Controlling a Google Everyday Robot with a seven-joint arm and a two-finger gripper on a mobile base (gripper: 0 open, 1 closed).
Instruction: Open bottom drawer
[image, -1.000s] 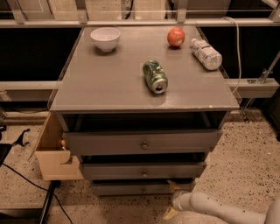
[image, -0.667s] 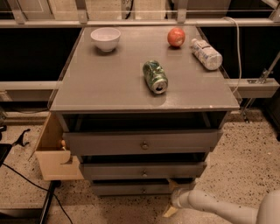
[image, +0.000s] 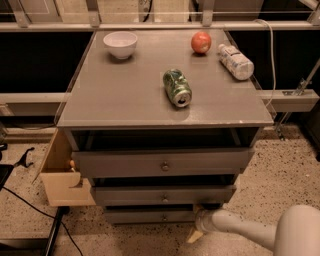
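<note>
The bottom drawer (image: 145, 216) is the lowest of three stacked grey fronts, a narrow panel with a small round knob (image: 164, 217). It sticks out less than the middle drawer (image: 162, 195) and the top drawer (image: 162, 162) above it. My gripper (image: 197, 222) is low at the right end of the bottom drawer front, right of the knob and just under the middle drawer's right corner. The white arm (image: 250, 231) reaches in from the lower right.
On the cabinet top (image: 125, 95) are a white bowl (image: 120, 44), a red apple (image: 201, 42), a plastic bottle (image: 236, 61) on its side and a green can (image: 177, 87) on its side. A cardboard box (image: 62, 172) stands at the left. Cables lie on the speckled floor (image: 30, 205).
The gripper stays at the right end of the bottom drawer. More of the white arm has come into view at the lower right. The drawers have not visibly moved.
</note>
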